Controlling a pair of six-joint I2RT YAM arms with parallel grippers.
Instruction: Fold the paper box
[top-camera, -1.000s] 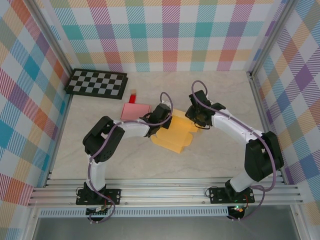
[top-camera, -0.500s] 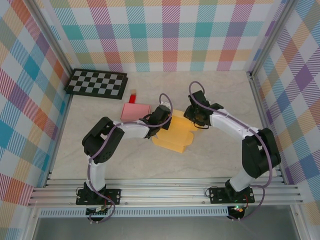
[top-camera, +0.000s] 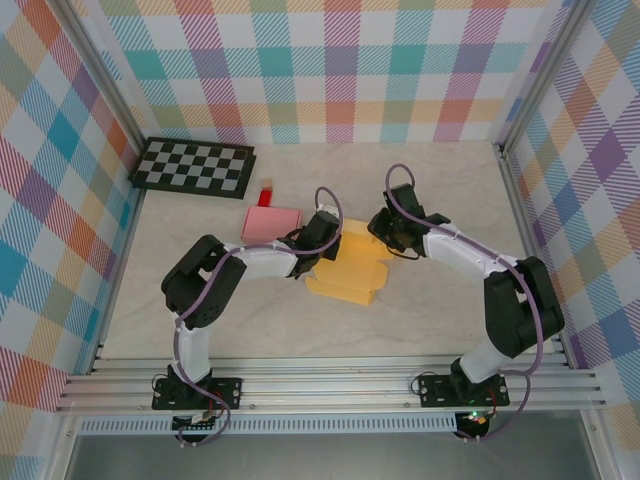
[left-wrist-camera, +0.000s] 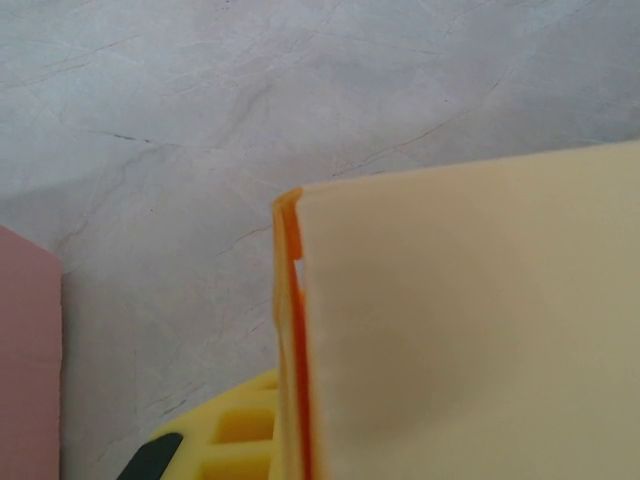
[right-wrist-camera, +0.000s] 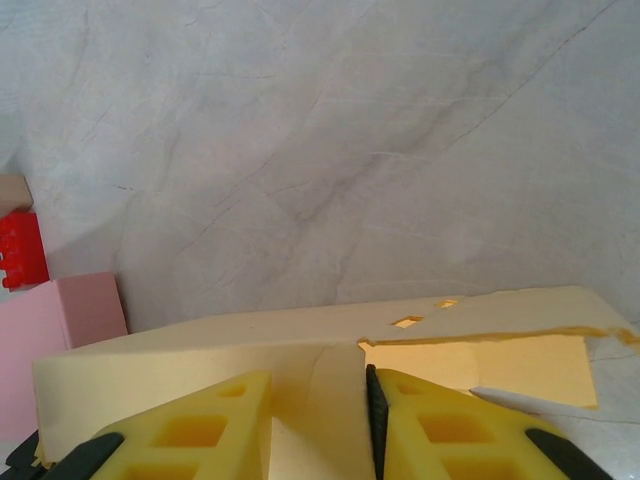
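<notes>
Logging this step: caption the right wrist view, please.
Right gripper straddles a panel of the yellow paper box; pink box and red block at left.

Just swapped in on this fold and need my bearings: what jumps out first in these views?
The yellow paper box lies mid-table, half folded, with both arms bent in over it. The left gripper is shut on a flap at its left side, while the right gripper stands parted astride the paper at its right side. A pink box sits just beyond, to the left.
</notes>
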